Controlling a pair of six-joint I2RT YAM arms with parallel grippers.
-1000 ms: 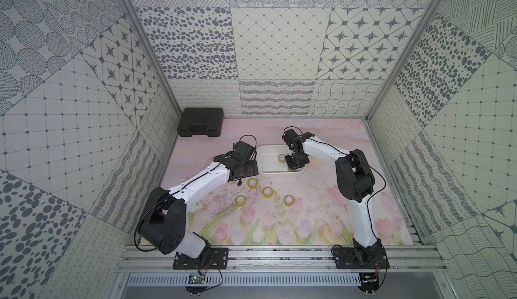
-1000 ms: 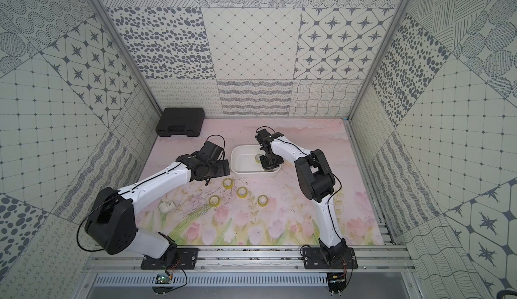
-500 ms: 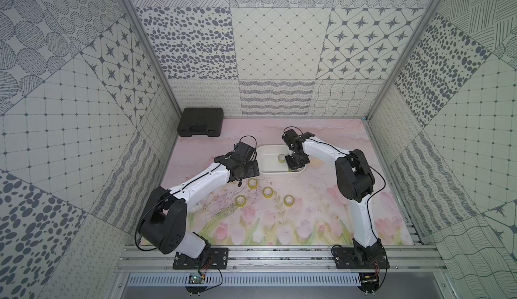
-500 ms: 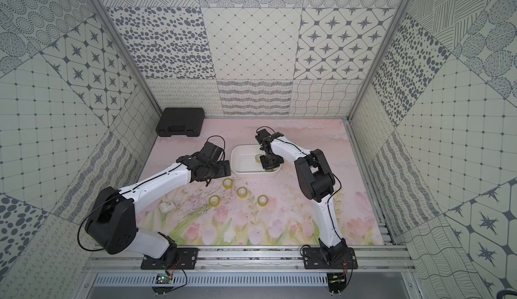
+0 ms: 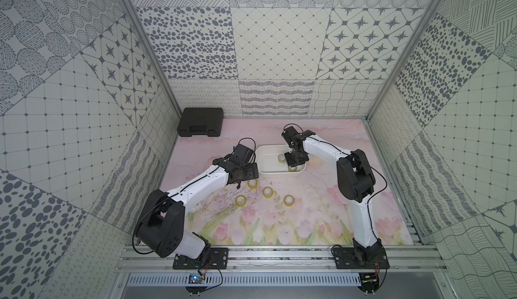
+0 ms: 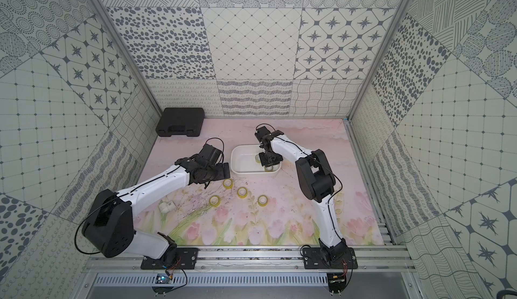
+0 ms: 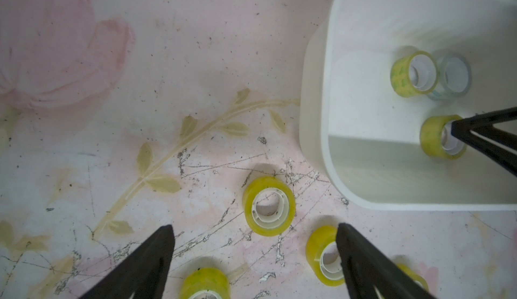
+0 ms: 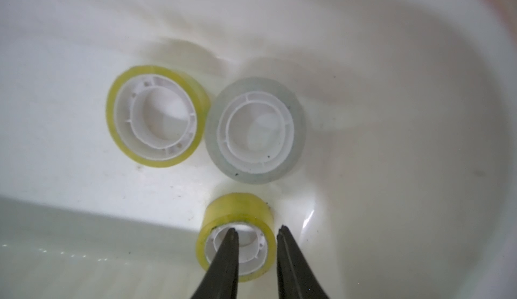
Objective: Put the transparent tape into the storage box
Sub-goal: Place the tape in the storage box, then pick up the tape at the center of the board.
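One storage box (image 7: 313,121). Inside the storage box, three rings of transparent tape (image 7: 402,76): two yellow rings (image 8: 126,115) (image 8: 237,208), one colourless ring (image 8: 215,132). Outside it, on the surface (image 5: 307,222), four further yellow rings (image 5: 252,183) (image 5: 267,192) (image 5: 241,200) (image 5: 288,200). One black case (image 5: 200,121), well apart from the storage box.

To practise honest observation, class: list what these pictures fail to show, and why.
- Left wrist view: one yellow tape roll, cut by the bottom edge and a left gripper finger.
- In a top view: small white object beside the left arm, too small to identify.
- Right wrist view: right gripper fingers cover part of the nearest roll.
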